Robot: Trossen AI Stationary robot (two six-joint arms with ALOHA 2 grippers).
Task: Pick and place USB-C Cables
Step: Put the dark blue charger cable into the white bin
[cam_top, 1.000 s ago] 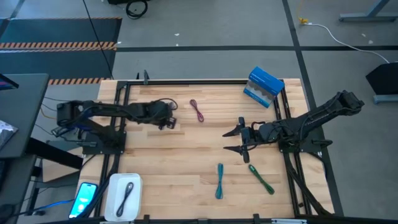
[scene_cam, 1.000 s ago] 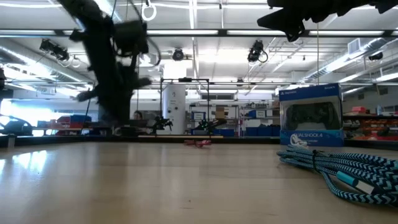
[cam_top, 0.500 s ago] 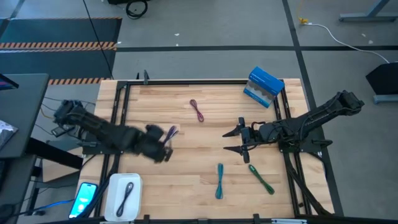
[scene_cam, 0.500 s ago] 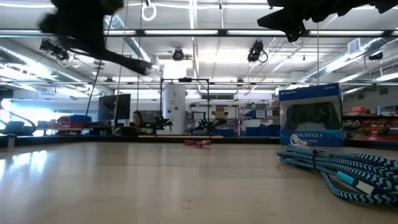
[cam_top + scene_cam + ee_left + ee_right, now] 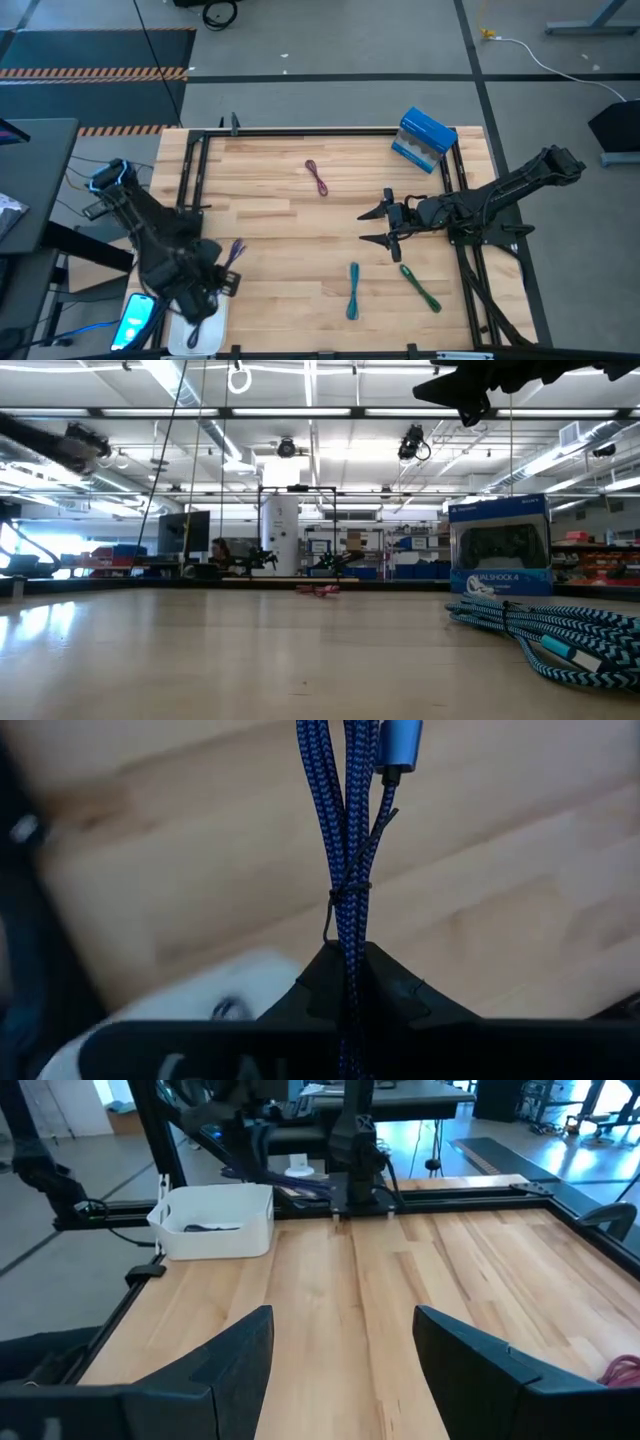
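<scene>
A purple cable (image 5: 347, 850) is pinched between the closed fingers of the left gripper (image 5: 222, 282); the braided bundle runs straight out ahead of the fingertips, a fine tie is seen around its middle, and its metal plug (image 5: 400, 742) lies at the far end. In the high view the same cable is seen projecting from the gripper over the wood; the white tray (image 5: 181, 310) is found directly under and behind that gripper, at the table's near left corner, with a dark cord inside it. The right gripper (image 5: 382, 226) is held spread wide above the middle of the table (image 5: 300, 260); the teal cable (image 5: 353, 290) and the green cable (image 5: 420, 287) lie just beside it on its near side, the maroon cable (image 5: 318, 177) is seen ahead of its fingers and further off, and the blue-and-white box (image 5: 424, 138) stands to its far side at the table edge.
</scene>
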